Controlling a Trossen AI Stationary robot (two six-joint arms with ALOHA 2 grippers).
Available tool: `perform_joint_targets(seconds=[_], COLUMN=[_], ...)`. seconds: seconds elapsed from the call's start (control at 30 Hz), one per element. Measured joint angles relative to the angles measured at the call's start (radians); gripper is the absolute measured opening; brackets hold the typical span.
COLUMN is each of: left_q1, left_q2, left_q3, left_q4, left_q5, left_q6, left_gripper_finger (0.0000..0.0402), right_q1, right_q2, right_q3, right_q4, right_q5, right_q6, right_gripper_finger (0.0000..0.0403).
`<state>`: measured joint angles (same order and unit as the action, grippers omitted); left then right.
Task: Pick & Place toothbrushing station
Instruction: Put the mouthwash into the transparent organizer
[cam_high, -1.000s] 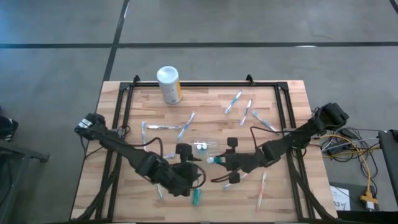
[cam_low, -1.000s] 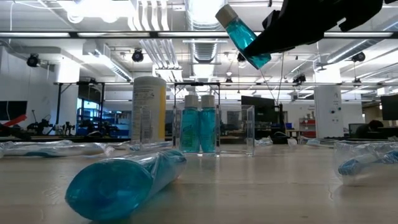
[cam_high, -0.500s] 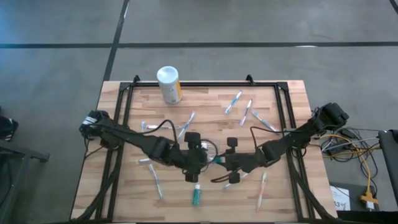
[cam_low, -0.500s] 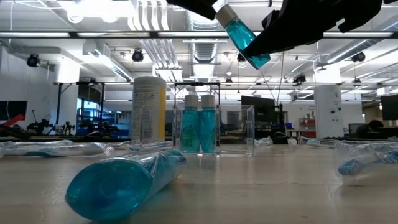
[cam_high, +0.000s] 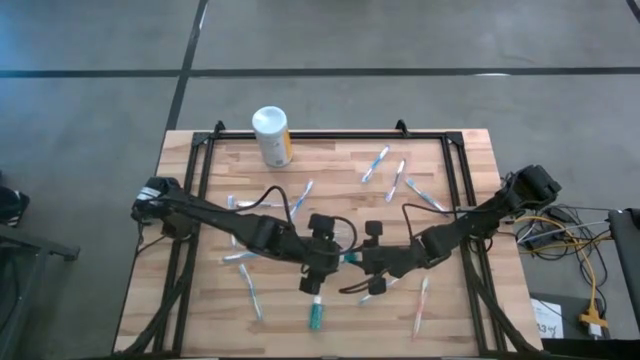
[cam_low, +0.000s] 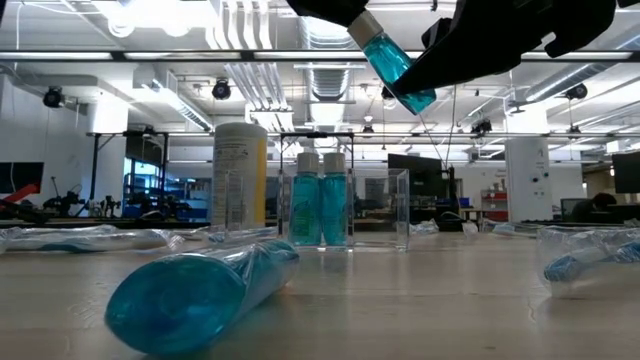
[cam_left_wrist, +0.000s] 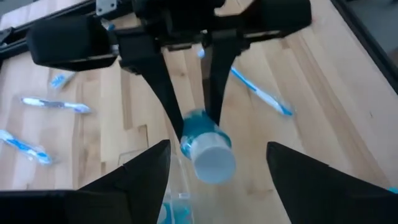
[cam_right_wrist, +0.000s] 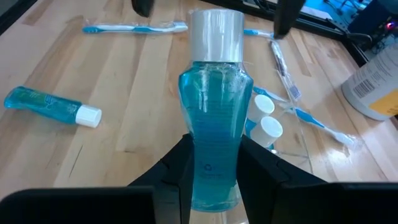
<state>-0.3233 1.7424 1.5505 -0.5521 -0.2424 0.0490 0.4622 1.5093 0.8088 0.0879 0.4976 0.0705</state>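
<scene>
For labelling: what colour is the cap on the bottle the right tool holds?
White cap on the teal bottle; clearest in the right wrist view.

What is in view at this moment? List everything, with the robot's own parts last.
Table: one, light wood, under everything.
White canister: one, white with a yellow label, at the far edge, left of middle.
Toothbrushes: at least eight, white and light blue, scattered flat across the table.
Clear cup: one, transparent, standing at the table's middle.
Teal tubes in the cup: two, teal with white caps, upright side by side.
Lying tube: one, teal, flat near the front edge.
Held tube: one, teal with a white cap, in the air above the table.
Left gripper: open, fingers either side of the held tube's cap.
Right gripper: shut on the held tube's body.
</scene>
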Motion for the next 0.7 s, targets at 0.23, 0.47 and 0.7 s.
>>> perform_joint_targets(seconds=[0.23,0.47,0.7], left_q1=[0.007,0.009,0.009], left_q2=[0.01,0.02,0.048], left_q3=[0.0,0.0,0.001], left_q4=[0.013,0.015,0.026], left_q5=[0.0,-0.001,-0.005], left_q6=[0.012,0.029,0.047], left_gripper_finger=[0.0253,0.0221,0.0185], right_q1=[0.0,0.0,0.0], right_q2=[0.0,0.0,0.0], right_q3=[0.0,0.0,0.0], right_q4=[0.003,0.005,0.004], right_q5=[0.002,0.003,0.001], right_q6=[-0.004,-0.004,-0.004], right_gripper_finger=[0.0091,0.0091,0.0091])
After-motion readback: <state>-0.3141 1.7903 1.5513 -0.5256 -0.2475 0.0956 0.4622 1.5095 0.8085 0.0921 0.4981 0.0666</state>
